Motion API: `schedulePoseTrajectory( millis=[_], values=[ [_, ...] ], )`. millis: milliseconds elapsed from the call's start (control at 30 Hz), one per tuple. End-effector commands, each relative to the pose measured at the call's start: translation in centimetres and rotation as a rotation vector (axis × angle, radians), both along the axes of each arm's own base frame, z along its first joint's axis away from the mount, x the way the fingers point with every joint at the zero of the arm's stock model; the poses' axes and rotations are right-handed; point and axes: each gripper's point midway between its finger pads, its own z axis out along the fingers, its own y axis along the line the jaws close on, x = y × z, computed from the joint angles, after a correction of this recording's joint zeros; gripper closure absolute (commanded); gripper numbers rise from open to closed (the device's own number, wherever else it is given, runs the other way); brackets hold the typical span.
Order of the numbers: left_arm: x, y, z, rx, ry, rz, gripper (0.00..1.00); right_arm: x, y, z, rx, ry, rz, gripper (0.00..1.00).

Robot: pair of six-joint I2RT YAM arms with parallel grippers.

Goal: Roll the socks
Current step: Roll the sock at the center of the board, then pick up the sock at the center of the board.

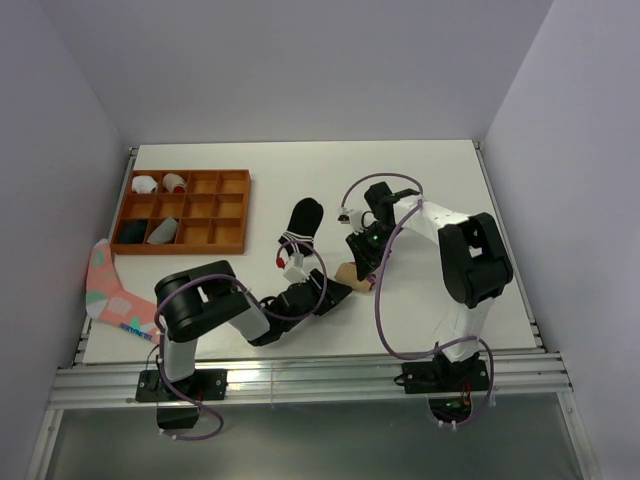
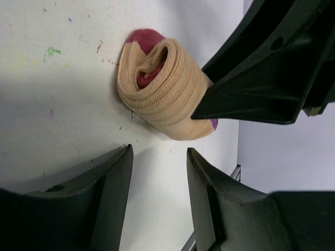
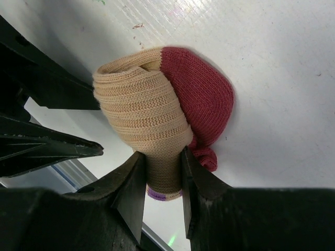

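The tan sock (image 2: 167, 91) lies rolled into a tight bundle on the white table, its maroon toe (image 3: 201, 99) bulging out at one side. My right gripper (image 3: 163, 167) is shut on the roll's end, where a purple stripe shows between the fingers. My left gripper (image 2: 158, 157) stands open just short of the roll, touching nothing. From above, both the left gripper (image 1: 340, 287) and the right gripper (image 1: 362, 262) meet at the tan sock (image 1: 350, 272). The black sock (image 1: 305, 213) lies flat behind them, with its white-striped cuff toward the arms.
A wooden compartment tray (image 1: 247, 215) sits at the back left with small rolled bundles (image 1: 146, 184) in it. A pink sock (image 1: 108, 290) hangs over the table's left edge. The table's near edge runs some way in front of the tan roll.
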Motion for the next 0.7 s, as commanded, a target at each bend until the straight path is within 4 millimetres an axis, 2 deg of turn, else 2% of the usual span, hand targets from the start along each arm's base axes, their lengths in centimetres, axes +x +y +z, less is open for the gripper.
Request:
schedulePoseTrajectory(
  millis=[0, 200, 400, 667],
  values=[
    [1.0, 0.4, -1.6, 0.065, 0.018, 0.057, 0.48, 0.4, -1.3, -3.6, -0.098, -0.001, 0.023, 0.84],
    [1.5, 0.6, -2.5, 0.098, 0.048, 0.092, 0.46, 0.1, -0.8, -3.5, -0.074, 0.031, 0.026, 0.84],
    [2.2, 1.4, -2.6, 0.079, 0.073, 0.161, 0.44, -0.5, 0.0, -3.0, -0.026, 0.083, 0.025, 0.84],
    [3.0, 1.0, -2.5, 0.075, 0.089, 0.207, 0.43, -1.4, 1.1, -2.1, 0.052, 0.161, 0.011, 0.85]
  ],
)
